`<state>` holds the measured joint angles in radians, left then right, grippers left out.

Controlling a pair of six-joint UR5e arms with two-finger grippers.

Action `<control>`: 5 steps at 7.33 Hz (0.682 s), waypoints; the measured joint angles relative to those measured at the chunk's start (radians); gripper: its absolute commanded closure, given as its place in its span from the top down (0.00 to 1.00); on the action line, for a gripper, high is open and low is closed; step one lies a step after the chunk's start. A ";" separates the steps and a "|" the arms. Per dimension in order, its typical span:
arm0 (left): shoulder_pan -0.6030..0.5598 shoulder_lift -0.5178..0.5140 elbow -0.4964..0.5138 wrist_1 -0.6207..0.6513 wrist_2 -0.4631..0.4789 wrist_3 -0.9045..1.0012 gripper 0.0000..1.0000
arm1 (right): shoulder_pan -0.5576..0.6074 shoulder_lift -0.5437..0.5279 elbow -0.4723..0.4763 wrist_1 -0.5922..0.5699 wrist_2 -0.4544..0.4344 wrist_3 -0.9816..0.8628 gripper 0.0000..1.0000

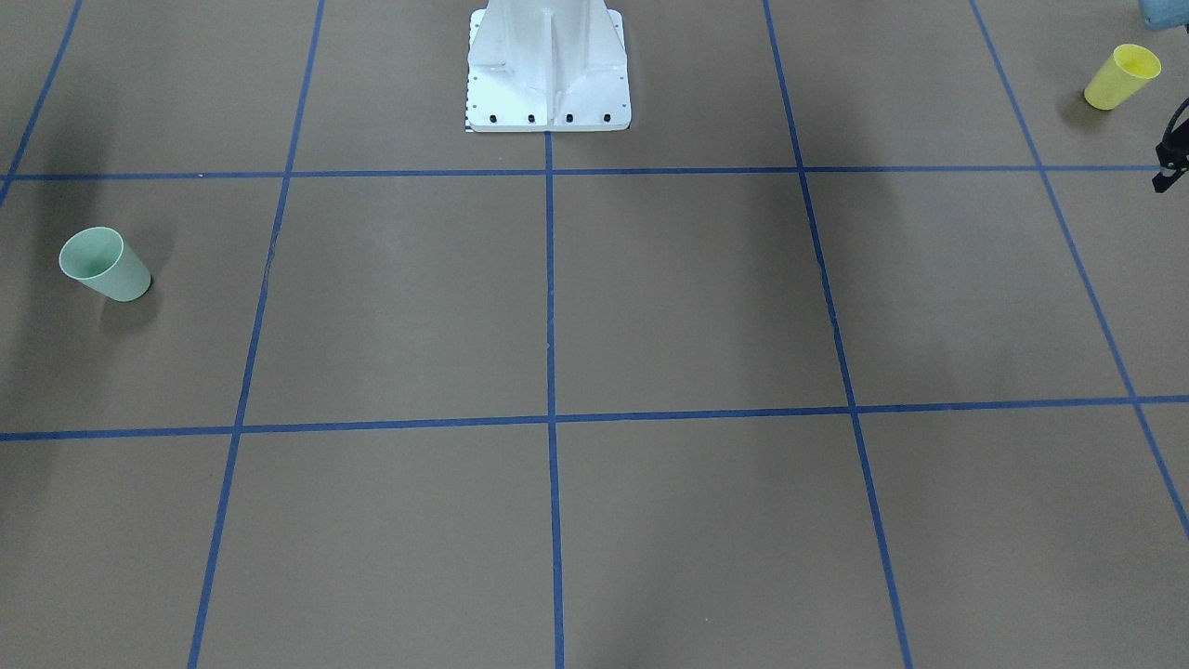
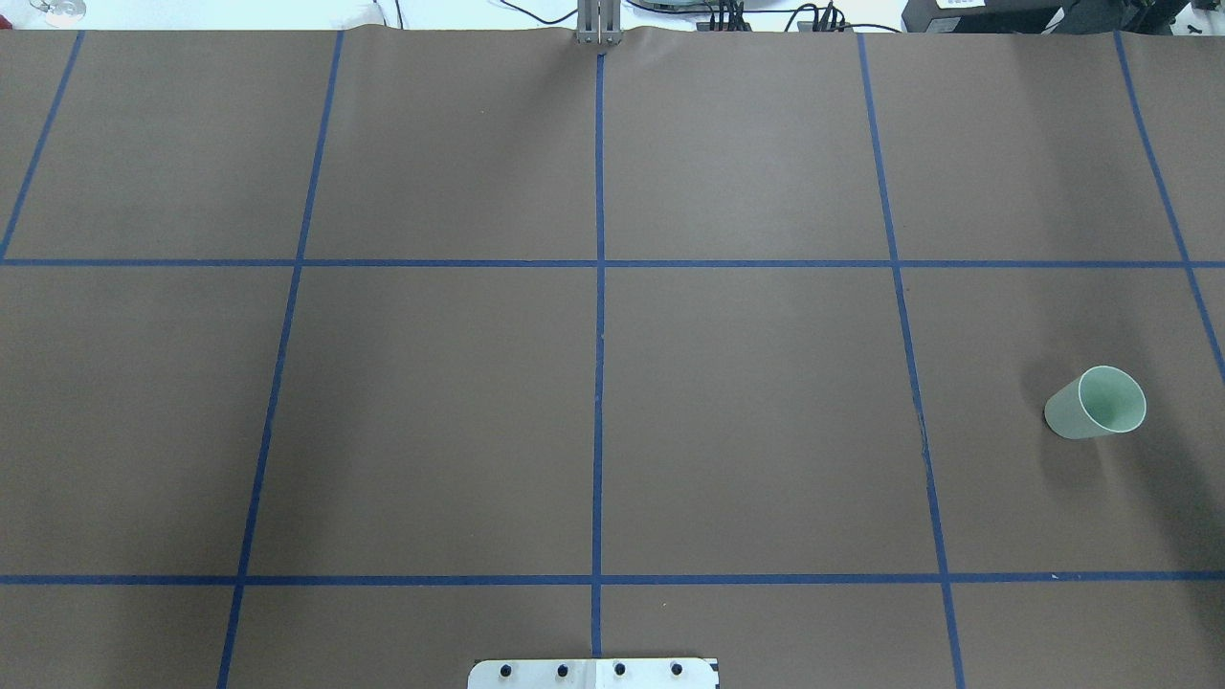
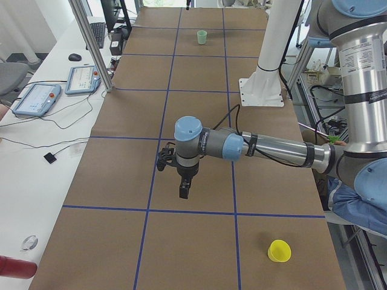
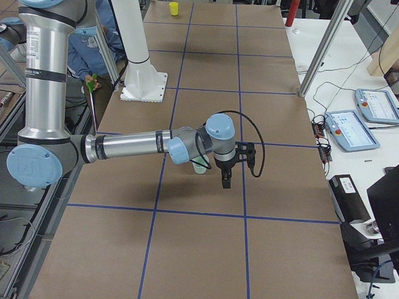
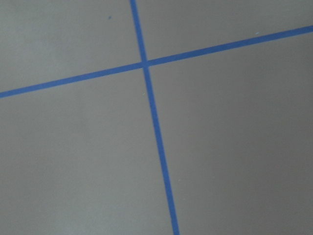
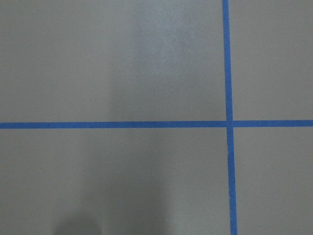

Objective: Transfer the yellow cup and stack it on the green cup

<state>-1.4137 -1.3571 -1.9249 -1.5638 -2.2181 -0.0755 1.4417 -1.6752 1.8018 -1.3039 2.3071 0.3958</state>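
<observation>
The yellow cup (image 1: 1122, 76) stands upright near the robot-side edge at the table's left end; it also shows in the exterior left view (image 3: 279, 251). It is out of the overhead view. The green cup (image 2: 1096, 403) stands upright at the table's right end, also seen in the front view (image 1: 104, 265). My left gripper (image 3: 184, 187) points down above the table, well apart from the yellow cup; only a sliver of it shows in the front view (image 1: 1172, 153). My right gripper (image 4: 225, 177) hangs beside the green cup (image 4: 199, 167). I cannot tell whether either is open. Both wrist views show only table.
The robot's white base (image 1: 548, 70) stands at the middle of the robot-side edge. Blue tape lines (image 2: 599, 287) divide the brown table top into squares. Operator tablets (image 4: 349, 129) lie on a side table beyond the far edge.
</observation>
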 measured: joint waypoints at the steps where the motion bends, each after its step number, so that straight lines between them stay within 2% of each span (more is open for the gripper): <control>1: -0.008 0.003 0.003 0.022 -0.039 0.000 1.00 | 0.010 -0.005 0.002 -0.001 -0.001 0.000 1.00; 3: -0.030 0.011 -0.009 0.032 -0.109 0.000 1.00 | 0.013 -0.017 -0.001 -0.001 -0.002 0.000 1.00; 5: -0.036 0.017 -0.026 0.025 -0.116 0.002 1.00 | 0.013 -0.020 -0.002 -0.002 0.000 -0.001 1.00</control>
<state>-1.4496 -1.3404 -1.9506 -1.5389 -2.3341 -0.0739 1.4549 -1.6957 1.7995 -1.3058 2.3074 0.3948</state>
